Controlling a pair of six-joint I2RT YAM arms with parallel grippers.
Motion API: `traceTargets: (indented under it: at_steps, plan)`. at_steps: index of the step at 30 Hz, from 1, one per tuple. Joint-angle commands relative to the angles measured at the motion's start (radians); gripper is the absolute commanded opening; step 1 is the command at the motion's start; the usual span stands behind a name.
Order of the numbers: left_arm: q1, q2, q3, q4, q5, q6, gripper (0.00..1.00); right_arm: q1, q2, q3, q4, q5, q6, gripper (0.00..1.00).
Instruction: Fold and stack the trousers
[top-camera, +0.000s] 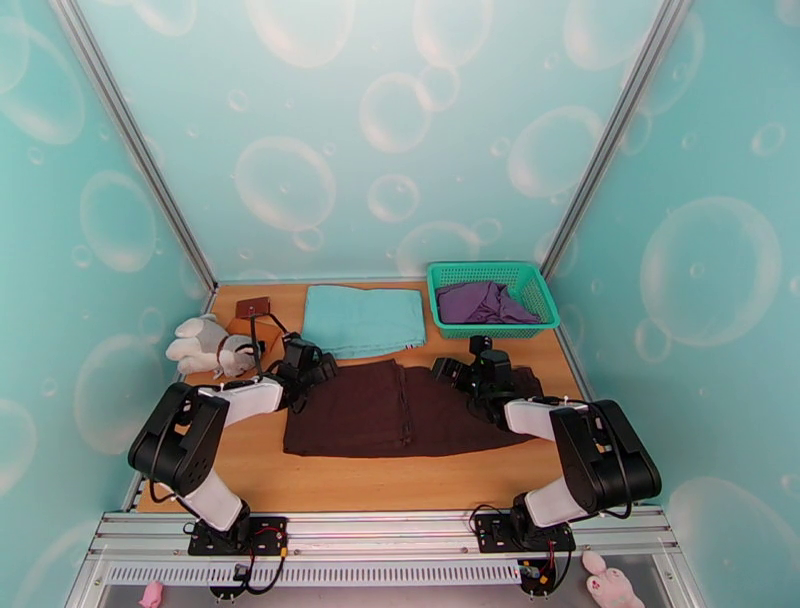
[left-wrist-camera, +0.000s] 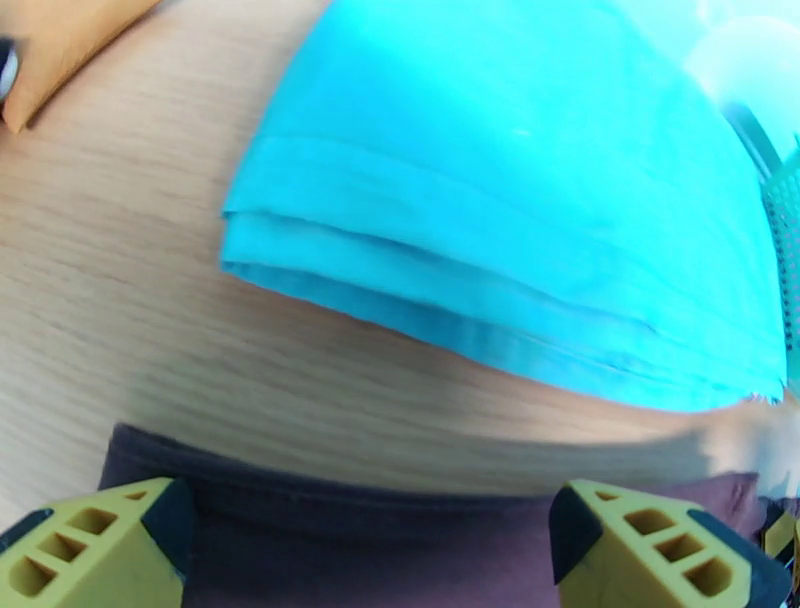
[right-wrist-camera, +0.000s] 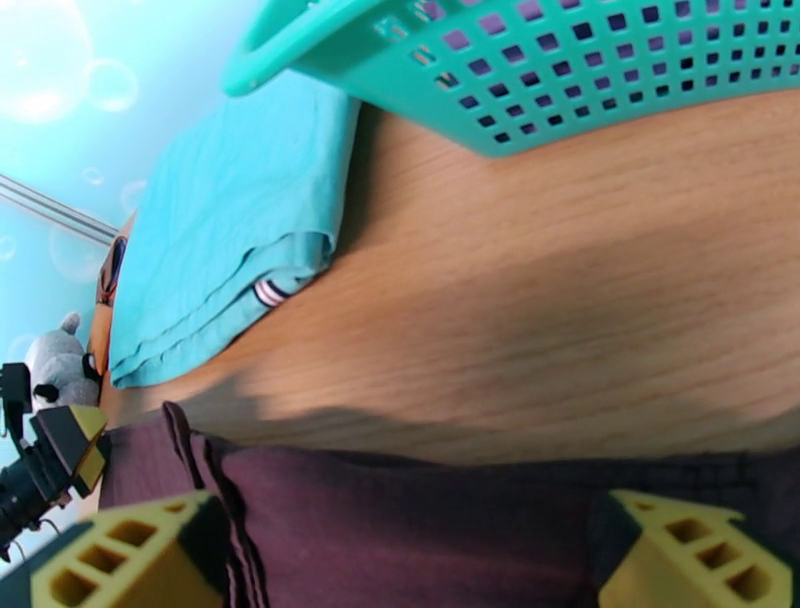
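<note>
Your left claw (left-wrist-camera: 365, 545) and right claw (right-wrist-camera: 400, 560) both gape wide, empty, at the upper edge of the dark brown trousers (top-camera: 385, 410), lying centre-frame in the top view as a broad rectangle, so further folding and stacking likely remain.

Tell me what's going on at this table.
Two robot arms are working on a pair of dark brown trousers lying flat on the wooden table. The left gripper and the right gripper are both open over the trousers' far edge, one near each end, and neither is gripping anything yet. Behind them lie a folded teal cloth and a green basket holding a purple garment.
</note>
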Motion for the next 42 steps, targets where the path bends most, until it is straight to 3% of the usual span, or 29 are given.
traceTargets:
  at_steps: [1,8,10,14,15,17,20,25,28,33,37,42]
  plan:
    - [0.019,0.059,-0.026,0.043,0.082,0.006,0.99,-0.006,0.003,-0.012,0.03,-0.002,0.022,0.99]
    - [-0.006,-0.072,-0.086,0.019,0.084,0.04,0.99,-0.006,-0.019,-0.02,0.028,0.016,0.015,0.99]
    - [-0.048,-0.166,-0.095,-0.04,-0.019,0.066,0.99,-0.005,-0.049,-0.035,0.039,0.029,0.009,0.99]
    - [-0.176,-0.353,-0.104,-0.164,-0.327,0.146,0.99,0.015,-0.164,-0.077,0.056,0.098,-0.019,0.99]
    - [-0.186,-0.386,-0.118,-0.179,-0.349,0.157,0.99,0.027,-0.194,-0.082,0.047,0.127,-0.032,0.99]
    - [-0.162,-0.427,-0.149,-0.19,-0.277,0.183,0.99,0.059,-0.243,-0.078,0.007,0.191,-0.062,0.99]
    - [-0.079,-0.436,-0.164,-0.249,-0.039,0.218,0.99,0.109,-0.286,-0.076,-0.006,0.203,-0.089,0.99]
    - [-0.038,-0.43,-0.156,-0.387,-0.026,0.094,0.96,0.222,-0.283,-0.047,-0.007,0.152,-0.141,0.99]
    - [-0.026,-0.419,-0.199,-0.377,-0.03,0.057,0.87,0.268,-0.262,-0.039,0.017,0.134,-0.148,0.99]
    - [-0.008,-0.373,-0.257,-0.32,0.056,0.038,0.7,0.255,-0.192,-0.029,0.055,0.049,-0.107,0.99]
    - [-0.007,-0.365,-0.274,-0.328,0.03,0.018,0.7,0.25,-0.153,-0.018,0.061,0.022,-0.095,0.99]
    - [-0.005,-0.344,-0.302,-0.274,0.122,0.056,0.68,0.238,-0.143,-0.014,0.062,0.004,-0.09,0.99]
